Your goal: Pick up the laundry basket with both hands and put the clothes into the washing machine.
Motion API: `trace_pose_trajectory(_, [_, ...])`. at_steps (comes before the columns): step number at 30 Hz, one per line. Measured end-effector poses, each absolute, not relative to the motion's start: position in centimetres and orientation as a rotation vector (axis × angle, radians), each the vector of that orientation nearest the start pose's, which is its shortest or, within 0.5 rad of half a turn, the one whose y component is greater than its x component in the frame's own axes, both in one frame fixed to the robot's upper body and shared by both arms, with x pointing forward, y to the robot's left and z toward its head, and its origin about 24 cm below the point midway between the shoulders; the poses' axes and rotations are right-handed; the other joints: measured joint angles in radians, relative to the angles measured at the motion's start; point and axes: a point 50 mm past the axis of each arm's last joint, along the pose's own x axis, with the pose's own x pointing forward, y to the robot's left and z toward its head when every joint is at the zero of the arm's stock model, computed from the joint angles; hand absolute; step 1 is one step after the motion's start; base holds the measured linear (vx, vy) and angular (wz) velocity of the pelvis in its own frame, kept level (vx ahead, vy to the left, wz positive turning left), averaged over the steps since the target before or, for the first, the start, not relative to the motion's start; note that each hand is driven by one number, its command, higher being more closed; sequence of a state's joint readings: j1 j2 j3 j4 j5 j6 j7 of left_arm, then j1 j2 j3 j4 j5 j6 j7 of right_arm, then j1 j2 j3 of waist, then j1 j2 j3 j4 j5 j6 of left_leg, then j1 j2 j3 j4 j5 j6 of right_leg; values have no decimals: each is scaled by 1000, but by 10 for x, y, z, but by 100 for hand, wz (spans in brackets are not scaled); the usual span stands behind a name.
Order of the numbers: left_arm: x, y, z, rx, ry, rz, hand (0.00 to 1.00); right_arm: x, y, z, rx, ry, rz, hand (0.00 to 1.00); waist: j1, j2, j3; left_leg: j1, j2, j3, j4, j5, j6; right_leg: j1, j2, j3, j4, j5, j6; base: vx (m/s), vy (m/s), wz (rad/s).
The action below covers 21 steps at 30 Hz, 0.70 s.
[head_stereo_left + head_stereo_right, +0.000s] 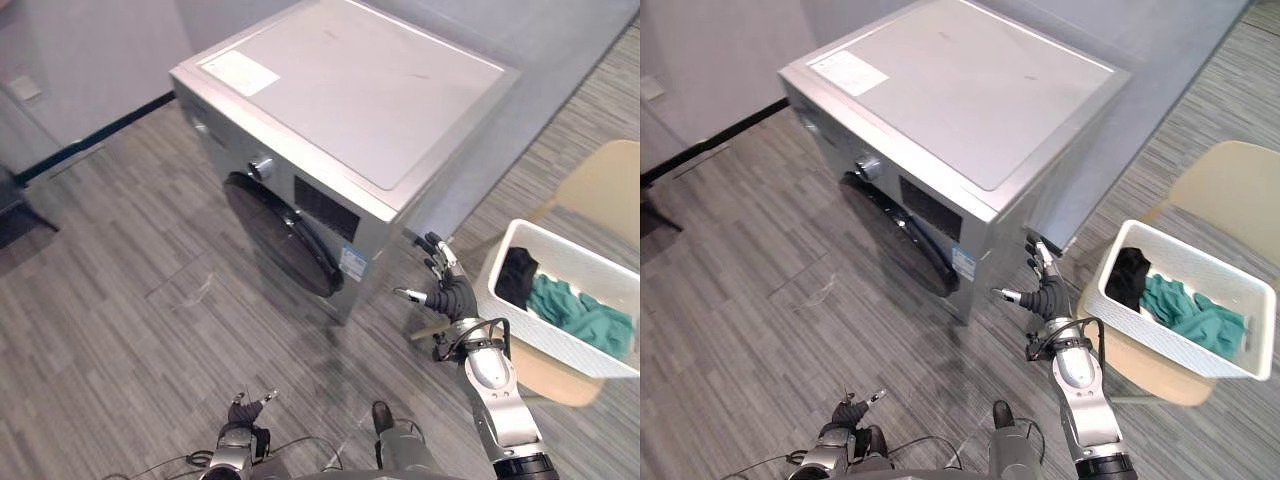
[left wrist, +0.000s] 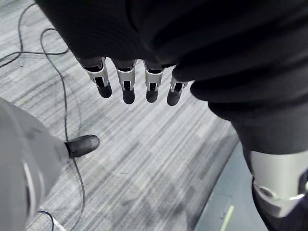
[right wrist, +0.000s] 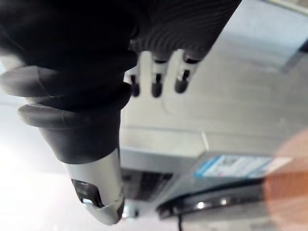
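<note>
A white laundry basket (image 1: 590, 355) (image 1: 1110, 310) rests on a beige chair at the right, holding a teal garment (image 1: 580, 312) and a black one (image 1: 516, 275). The silver washing machine (image 1: 380, 90) (image 1: 970, 90) stands ahead with its round dark door (image 1: 282, 235) shut. My right hand (image 1: 448, 295) (image 1: 1048, 295) is raised between the machine's front corner and the basket, fingers straight and spread, touching neither. In the right wrist view its fingers (image 3: 156, 82) point at the machine's front. My left hand (image 1: 243, 412) (image 1: 848, 413) hangs low over the floor, fingers (image 2: 127, 86) relaxed, empty.
The beige chair (image 1: 610, 190) stands under and behind the basket at the right. A grey wall with a dark skirting strip (image 1: 95, 135) runs at the left behind the machine. Grey plank floor (image 1: 120, 330) lies in front of the washer.
</note>
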<state>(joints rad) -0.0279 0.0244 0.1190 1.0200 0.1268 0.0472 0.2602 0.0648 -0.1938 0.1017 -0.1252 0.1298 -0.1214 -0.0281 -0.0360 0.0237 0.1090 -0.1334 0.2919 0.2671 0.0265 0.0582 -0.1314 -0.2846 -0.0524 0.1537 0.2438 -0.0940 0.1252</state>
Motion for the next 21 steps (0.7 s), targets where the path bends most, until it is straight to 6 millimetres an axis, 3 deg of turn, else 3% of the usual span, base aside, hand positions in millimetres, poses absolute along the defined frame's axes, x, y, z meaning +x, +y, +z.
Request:
trace_pose_trajectory(1, [132, 187, -151, 220, 1053, 291, 0, 239, -155, 66, -14, -162, 111, 0, 0, 1, 1, -3, -11, -8, -19, 22, 19, -1, -9, -9, -2, -2, 1, -45, -5, 41])
trace_pose_trajectory(7, [118, 190, -157, 220, 1111, 280, 0, 237, -148, 65, 52, -157, 164, 0, -3, 25, 21, -48, -32, -19, -34, 51, 34, -12, -34, -52, -14, 0, 0, -27, 10, 28])
trace_pose_trajectory(10, [118, 190, -157, 221, 1110, 279, 0, 236, -147, 66, 79, -169, 166, 0, -9, 28, 24, -57, -34, -20, -51, 70, 24, -19, -36, -58, -25, 5, -2, -3, 2, 7])
trace_pose_trajectory(14, [121, 189, -156, 221, 1103, 275, 0, 237, -146, 67, 136, -170, 171, 0, -14, 32, 34, -72, -39, -19, -66, 109, 42, -17, -39, -76, -48, 24, 4, -11, -14, 12])
trace_pose_trajectory(21, [130, 182, -154, 219, 1076, 258, 0, 249, -142, 75, 138, -194, 200, 0, -35, 47, 59, -83, -40, -18, -77, 118, 50, -19, -39, -76, -77, 47, 3, -23, 3, 0])
